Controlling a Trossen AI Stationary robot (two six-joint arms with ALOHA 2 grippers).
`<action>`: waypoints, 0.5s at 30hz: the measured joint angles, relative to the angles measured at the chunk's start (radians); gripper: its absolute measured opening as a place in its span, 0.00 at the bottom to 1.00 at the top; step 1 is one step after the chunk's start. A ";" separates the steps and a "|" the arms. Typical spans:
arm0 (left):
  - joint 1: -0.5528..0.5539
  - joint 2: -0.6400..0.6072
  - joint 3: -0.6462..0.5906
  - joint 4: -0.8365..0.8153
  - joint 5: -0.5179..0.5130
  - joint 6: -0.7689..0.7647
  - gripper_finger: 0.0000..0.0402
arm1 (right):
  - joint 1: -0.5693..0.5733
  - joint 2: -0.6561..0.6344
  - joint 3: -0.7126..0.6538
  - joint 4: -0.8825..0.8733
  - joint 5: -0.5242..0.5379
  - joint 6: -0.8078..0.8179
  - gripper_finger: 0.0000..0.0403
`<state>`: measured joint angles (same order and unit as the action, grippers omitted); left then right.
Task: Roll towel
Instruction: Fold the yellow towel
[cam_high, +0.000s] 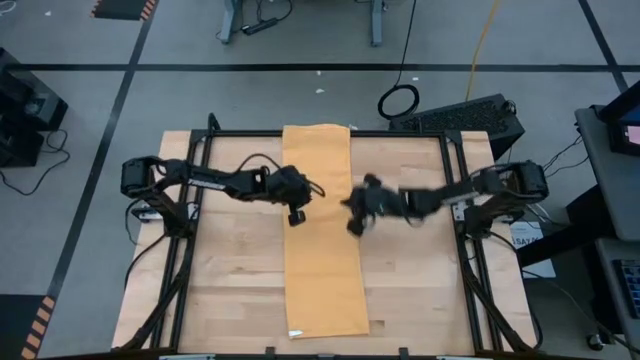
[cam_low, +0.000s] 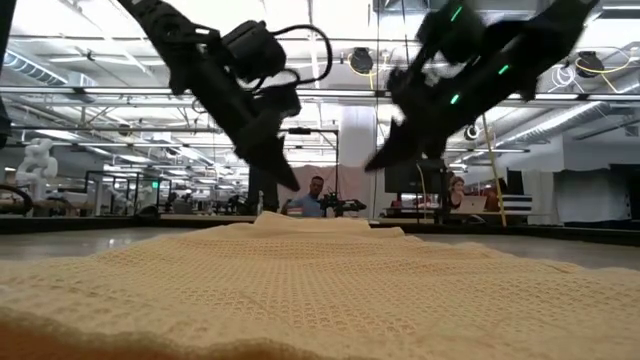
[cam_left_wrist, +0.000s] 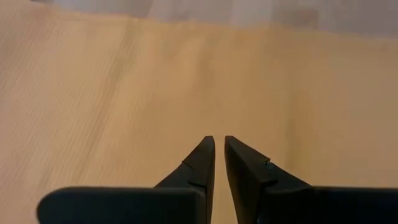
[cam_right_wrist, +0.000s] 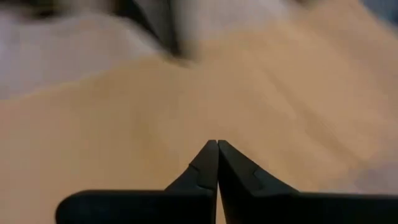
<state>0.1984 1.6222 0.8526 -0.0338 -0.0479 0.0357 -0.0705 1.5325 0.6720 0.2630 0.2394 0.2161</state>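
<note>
Your towel lies flat along the desk; left tool nearly closed, right tool closed, both empty, flanking its middle.

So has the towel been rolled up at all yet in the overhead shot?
No. From above, the towel lies flat as one long strip down the table, with no roll at either end.

Towel flat along table middle; arms flank it left, right.
</note>
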 joint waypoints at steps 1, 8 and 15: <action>0.002 0.001 -0.012 -0.001 -0.014 0.008 0.11 | -0.059 0.004 0.004 -0.034 -0.048 0.021 0.00; 0.100 0.001 -0.084 0.028 0.037 0.030 0.11 | -0.251 0.017 0.047 -0.049 -0.267 -0.139 0.00; 0.135 0.000 -0.094 0.027 0.076 -0.029 0.11 | -0.342 0.022 0.056 -0.127 -0.341 -0.166 0.00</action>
<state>0.3335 1.6226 0.7582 -0.0067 0.0282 0.0069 -0.4127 1.5540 0.7284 0.1357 -0.1017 0.0496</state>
